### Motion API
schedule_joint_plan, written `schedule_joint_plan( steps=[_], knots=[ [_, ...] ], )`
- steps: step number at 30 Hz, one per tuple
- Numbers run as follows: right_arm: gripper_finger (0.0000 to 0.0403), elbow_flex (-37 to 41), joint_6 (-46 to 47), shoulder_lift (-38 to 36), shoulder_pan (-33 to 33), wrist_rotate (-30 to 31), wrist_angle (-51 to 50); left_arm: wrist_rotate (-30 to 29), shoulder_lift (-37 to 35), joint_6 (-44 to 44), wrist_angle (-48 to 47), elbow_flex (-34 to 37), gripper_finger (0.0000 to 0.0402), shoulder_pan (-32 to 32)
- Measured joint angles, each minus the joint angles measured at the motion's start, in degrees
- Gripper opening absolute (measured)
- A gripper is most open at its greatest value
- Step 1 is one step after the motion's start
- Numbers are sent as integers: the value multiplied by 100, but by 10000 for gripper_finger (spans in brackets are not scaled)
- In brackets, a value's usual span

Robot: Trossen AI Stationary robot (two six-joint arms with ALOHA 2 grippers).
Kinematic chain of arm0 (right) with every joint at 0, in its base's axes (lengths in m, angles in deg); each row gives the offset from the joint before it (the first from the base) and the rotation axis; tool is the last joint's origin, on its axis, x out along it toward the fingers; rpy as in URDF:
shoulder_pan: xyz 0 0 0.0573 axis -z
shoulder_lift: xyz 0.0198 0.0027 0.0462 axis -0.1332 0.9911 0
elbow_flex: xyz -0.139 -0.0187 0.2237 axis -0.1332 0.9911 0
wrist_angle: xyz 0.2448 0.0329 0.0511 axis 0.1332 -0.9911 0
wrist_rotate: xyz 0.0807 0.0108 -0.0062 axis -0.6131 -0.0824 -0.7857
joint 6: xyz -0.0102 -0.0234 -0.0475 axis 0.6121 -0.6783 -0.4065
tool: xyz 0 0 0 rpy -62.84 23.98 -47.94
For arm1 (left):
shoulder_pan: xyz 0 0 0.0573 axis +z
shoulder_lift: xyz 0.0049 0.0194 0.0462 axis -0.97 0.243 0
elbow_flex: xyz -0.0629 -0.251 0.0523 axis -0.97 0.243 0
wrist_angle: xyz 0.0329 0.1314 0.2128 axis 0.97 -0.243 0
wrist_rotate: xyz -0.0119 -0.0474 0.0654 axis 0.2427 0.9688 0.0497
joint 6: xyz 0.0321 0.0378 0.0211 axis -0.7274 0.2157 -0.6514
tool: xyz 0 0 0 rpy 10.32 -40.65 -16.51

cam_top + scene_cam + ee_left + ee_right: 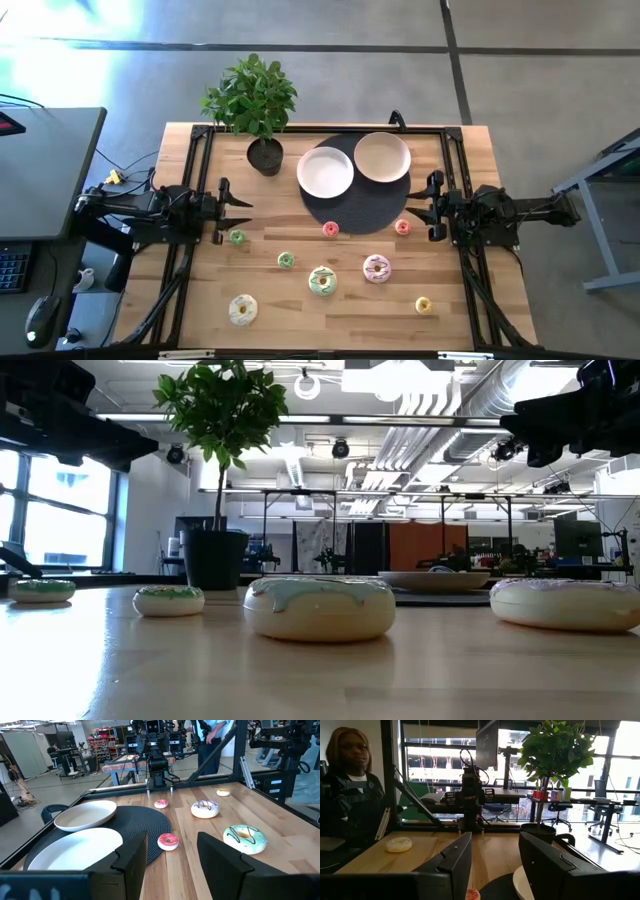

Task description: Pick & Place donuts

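Note:
Eight toy donuts lie flat on the wooden table. In the high view the large ones are green-cream (322,281), pink (376,268) and pale yellow (243,309). The tiny ones are green (237,237) (286,260), pink-red (331,229) (402,227) and orange-yellow (423,305). My left gripper (240,212) is open at the table's left side, above the wood near the green donut. My right gripper (412,212) is open at the right side, near a pink-red donut. The left wrist view shows a pink-red donut (168,841) ahead of the open fingers (172,855).
Two round plates (325,171) (382,157) sit on a dark round mat (360,215) at the table's far middle. A potted plant (262,110) stands at the far left. A person (350,795) shows beyond the table in the right wrist view. Bare wood lies between the donuts.

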Motion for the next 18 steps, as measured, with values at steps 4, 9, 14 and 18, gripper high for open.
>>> schedule_joint_plan(
  steps=[4,9,14,18],
  knots=[
    [156,-1,-1,0,1,0,0,3,0,0,0,0,170,0],
    [160,-1,1,0,1,0,0,24,0,0,-1,0,170,0],
    [162,0,0,0,0,0,0,22,0,0,-2,0,170,0],
    [159,0,0,0,0,0,1,20,0,0,-1,0,170,-1]
  ],
)
